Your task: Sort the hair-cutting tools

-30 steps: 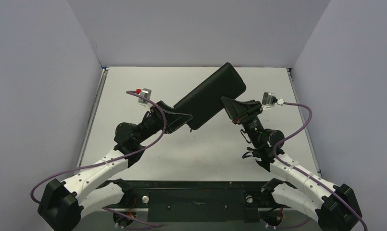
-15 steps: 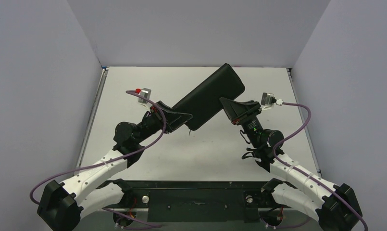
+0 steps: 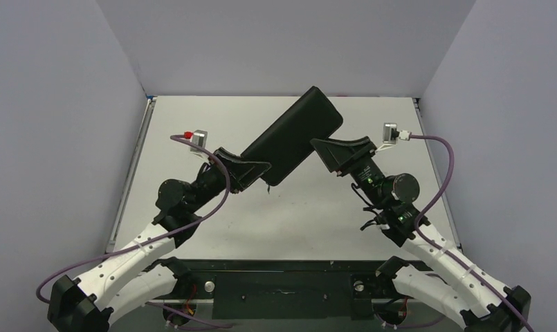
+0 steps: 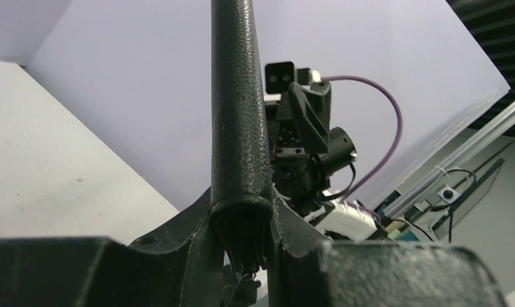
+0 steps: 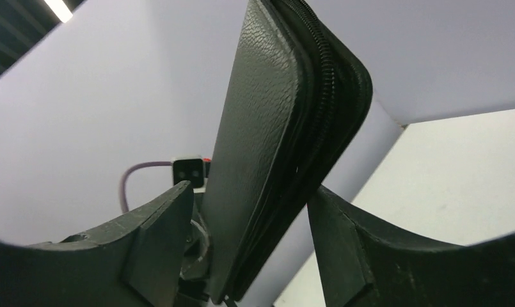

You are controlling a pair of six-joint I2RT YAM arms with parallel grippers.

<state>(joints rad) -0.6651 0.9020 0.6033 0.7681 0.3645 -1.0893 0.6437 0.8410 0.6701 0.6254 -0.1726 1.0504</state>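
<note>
A flat black zip case (image 3: 293,138) hangs tilted above the white table (image 3: 400,124), its long axis running from near left to far right. My left gripper (image 3: 258,173) is shut on the case's near lower end; in the left wrist view the case (image 4: 238,109) stands edge-on, pinched in the left gripper (image 4: 242,227). My right gripper (image 3: 329,151) is open, its fingers on either side of the case's right edge. In the right wrist view the case (image 5: 274,128) stands inside the right gripper (image 5: 249,192) with gaps to both fingers. The hair-cutting tools are out of view.
A zip pull (image 3: 268,188) dangles below the case's lower end. Grey walls close the table on the left, back and right. The right arm (image 4: 306,147) shows beyond the case in the left wrist view. A black base rail (image 3: 282,283) runs along the near edge.
My right gripper has opened and let go of the case. The case's far end has swung a little to the left in the left gripper's hold, and both arms have shifted slightly outward.
</note>
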